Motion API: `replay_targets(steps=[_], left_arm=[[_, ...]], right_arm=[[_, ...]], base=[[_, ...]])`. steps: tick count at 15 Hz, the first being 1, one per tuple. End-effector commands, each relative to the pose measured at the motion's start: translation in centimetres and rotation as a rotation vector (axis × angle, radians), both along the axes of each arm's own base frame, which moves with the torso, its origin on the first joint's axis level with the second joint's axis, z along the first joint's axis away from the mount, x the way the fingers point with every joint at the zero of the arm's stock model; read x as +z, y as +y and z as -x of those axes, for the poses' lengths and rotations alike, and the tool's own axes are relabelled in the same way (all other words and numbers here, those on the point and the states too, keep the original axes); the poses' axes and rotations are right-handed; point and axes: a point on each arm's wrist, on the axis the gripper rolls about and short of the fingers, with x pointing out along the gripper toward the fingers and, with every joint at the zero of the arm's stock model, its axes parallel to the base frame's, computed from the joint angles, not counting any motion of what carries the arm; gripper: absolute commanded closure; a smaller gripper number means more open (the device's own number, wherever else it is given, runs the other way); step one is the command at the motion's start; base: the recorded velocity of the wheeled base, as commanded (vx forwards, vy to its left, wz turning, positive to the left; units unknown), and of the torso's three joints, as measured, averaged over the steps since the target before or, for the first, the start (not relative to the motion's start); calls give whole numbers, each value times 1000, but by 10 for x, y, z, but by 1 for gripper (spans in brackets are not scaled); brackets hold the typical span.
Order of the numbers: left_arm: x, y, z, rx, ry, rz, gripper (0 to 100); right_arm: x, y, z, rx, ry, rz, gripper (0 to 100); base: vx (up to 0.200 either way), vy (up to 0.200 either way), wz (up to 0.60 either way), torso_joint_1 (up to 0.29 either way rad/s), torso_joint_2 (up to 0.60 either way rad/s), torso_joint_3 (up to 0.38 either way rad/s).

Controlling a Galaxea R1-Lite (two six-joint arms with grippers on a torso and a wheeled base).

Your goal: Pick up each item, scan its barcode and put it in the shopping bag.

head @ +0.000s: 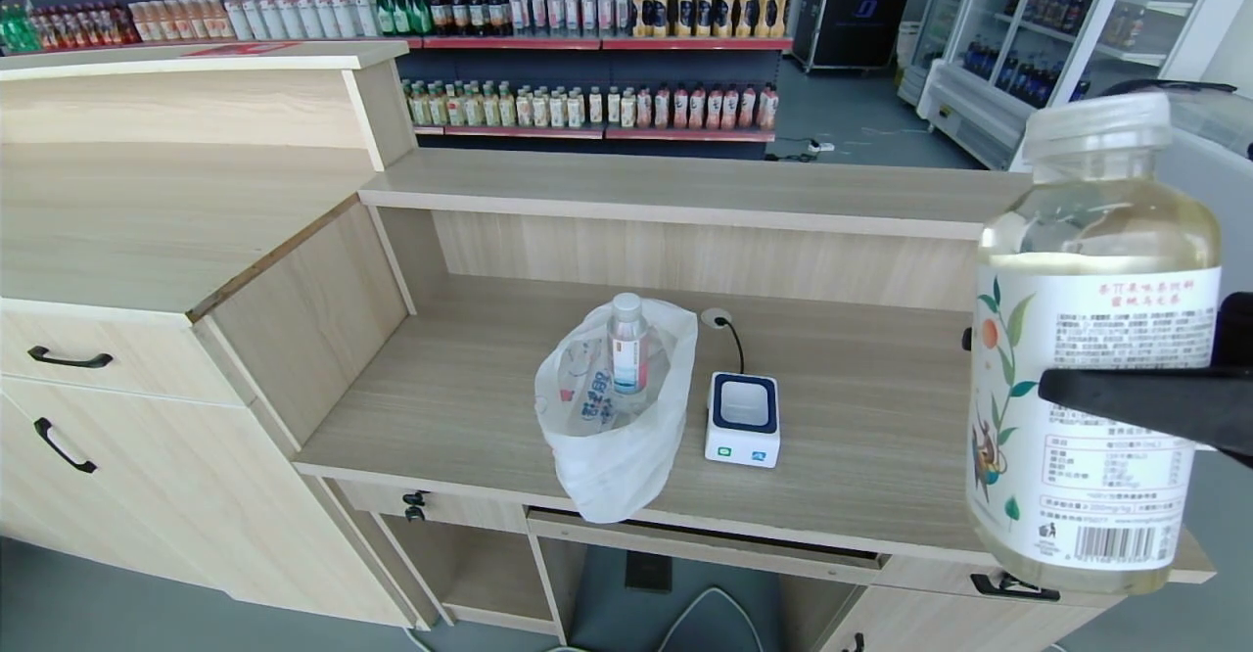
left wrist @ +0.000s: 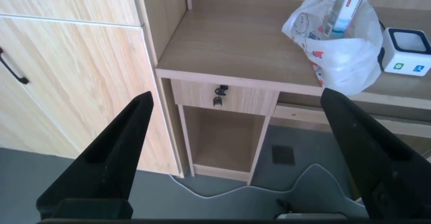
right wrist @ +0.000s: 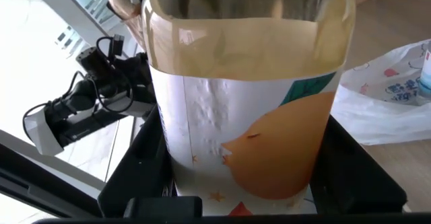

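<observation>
A big bottle of pale yellow tea [head: 1087, 339] with a white illustrated label hangs high at the right, close to the head camera, its barcode [head: 1121, 541] facing it. My right gripper [head: 1155, 402] is shut on the bottle [right wrist: 249, 116], with dark fingers [right wrist: 145, 170] on both sides of the label. On the counter stands a white shopping bag [head: 615, 417] with a small clear bottle [head: 627, 344] upright inside. A white and blue scanner [head: 743, 419] sits just right of the bag. My left gripper [left wrist: 237, 96] is open and empty, high in front of the counter's left end.
The wooden counter [head: 861, 407] has a raised back ledge and a tall cabinet with drawers [head: 117, 358] on its left. A black cable [head: 732, 339] runs from the scanner to a hole in the top. Shelves of drinks [head: 587, 16] line the far wall.
</observation>
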Motion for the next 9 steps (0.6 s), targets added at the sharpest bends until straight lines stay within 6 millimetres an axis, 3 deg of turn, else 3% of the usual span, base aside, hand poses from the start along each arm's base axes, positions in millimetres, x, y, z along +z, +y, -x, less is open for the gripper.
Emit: replay_targets(steps=[1, 7, 9], left_arm=[[0, 0, 0, 0, -1, 1, 0], [0, 0, 0, 0, -1, 1, 0], [0, 0, 0, 0, -1, 1, 0]], right_arm=[[-1, 0, 0, 0, -1, 5, 100], [-2, 1, -7, -41, -3, 14, 100], [-12, 4, -26, -151, -67, 74, 100]], base=[[0, 0, 0, 0, 0, 0], [0, 0, 0, 0, 0, 0], [0, 0, 0, 0, 0, 0]])
